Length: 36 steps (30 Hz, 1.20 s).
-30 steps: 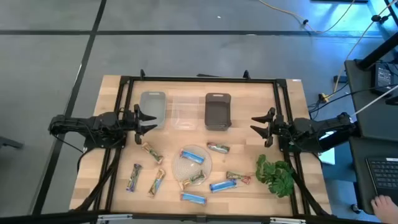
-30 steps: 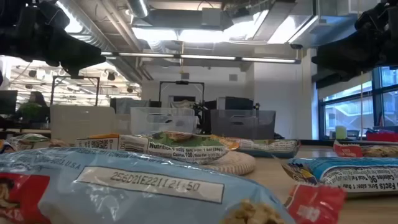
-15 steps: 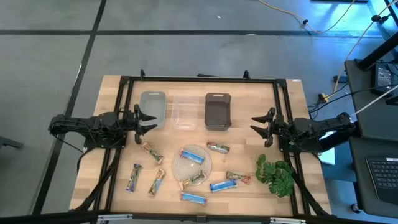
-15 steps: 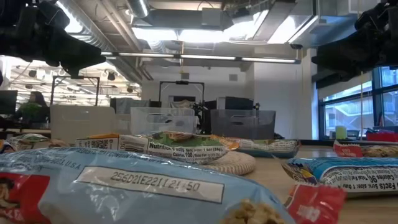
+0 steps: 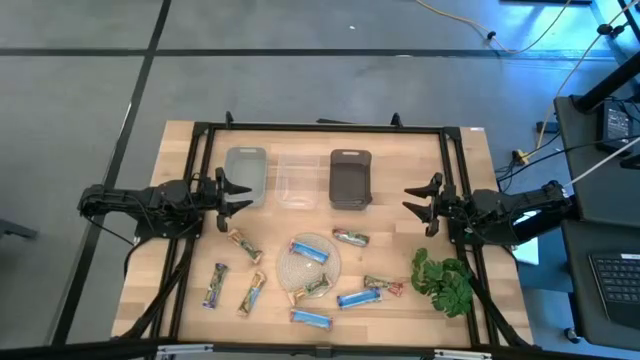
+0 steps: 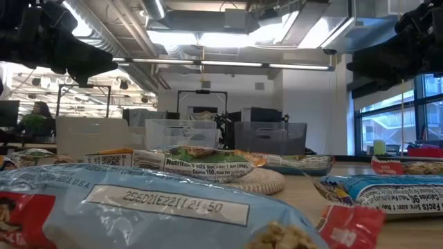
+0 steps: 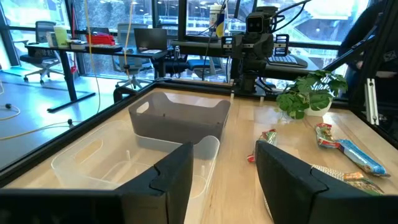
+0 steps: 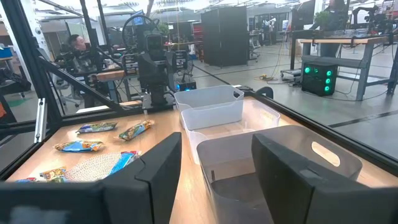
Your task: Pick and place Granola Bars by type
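A: At the left edge of the table, what are your grippers doing?

B: My left gripper point(image 5: 234, 193) hangs over the left side, fingers point(image 7: 171, 180) spread apart, nothing between them. It points at the pale grey bin point(image 5: 246, 176). My right gripper point(image 5: 424, 203) is at the right side, mirrored, jaws also apart and empty, facing the dark grey bin point(image 5: 350, 179).

A: What's between the two bins?

B: A clear bin point(image 5: 295, 181), sitting in the row's middle. All three run along the far half of the wooden table point(image 5: 190, 260). I see nothing in them.

A: Where are the Granola Bars point(image 5: 325, 268)?

B: All loose on the near half, none in a bin. One blue bar lies on the round woven mat point(image 5: 301, 270), and a greenish one overlaps the mat's near edge. One green-red bar sits just in front of the dark grey bin. Two blue ones lie near the front edge, centre. One red-green one is just beside the leafy plant point(image 5: 446, 281). Three more are on the left: one close below my left gripper, two nearer the front.

A: Low view?

B: Wrappers fill the foreground, the closest a blue one with a printed code. Grippers show as dark, blurred shapes in the top corners there.
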Available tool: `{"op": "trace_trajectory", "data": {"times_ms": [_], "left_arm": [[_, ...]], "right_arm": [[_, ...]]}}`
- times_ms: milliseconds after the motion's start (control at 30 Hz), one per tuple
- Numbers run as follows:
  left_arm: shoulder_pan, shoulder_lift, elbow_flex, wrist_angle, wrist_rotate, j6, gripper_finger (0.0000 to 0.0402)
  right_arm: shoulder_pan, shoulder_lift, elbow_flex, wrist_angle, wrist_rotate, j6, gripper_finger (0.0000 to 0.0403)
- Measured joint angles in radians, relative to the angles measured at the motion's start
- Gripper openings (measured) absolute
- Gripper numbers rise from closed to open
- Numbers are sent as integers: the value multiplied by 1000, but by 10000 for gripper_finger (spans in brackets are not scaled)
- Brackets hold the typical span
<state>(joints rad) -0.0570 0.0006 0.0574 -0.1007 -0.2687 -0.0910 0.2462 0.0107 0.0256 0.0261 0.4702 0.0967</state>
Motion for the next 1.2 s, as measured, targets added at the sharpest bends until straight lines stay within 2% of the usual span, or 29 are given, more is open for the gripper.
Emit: {"op": "trace_trajectory", "data": {"times_ms": [1200], "left_arm": [[0, 0, 0, 0, 0, 0, 166]], "right_arm": [[0, 0, 0, 0, 0, 33, 198]]}}
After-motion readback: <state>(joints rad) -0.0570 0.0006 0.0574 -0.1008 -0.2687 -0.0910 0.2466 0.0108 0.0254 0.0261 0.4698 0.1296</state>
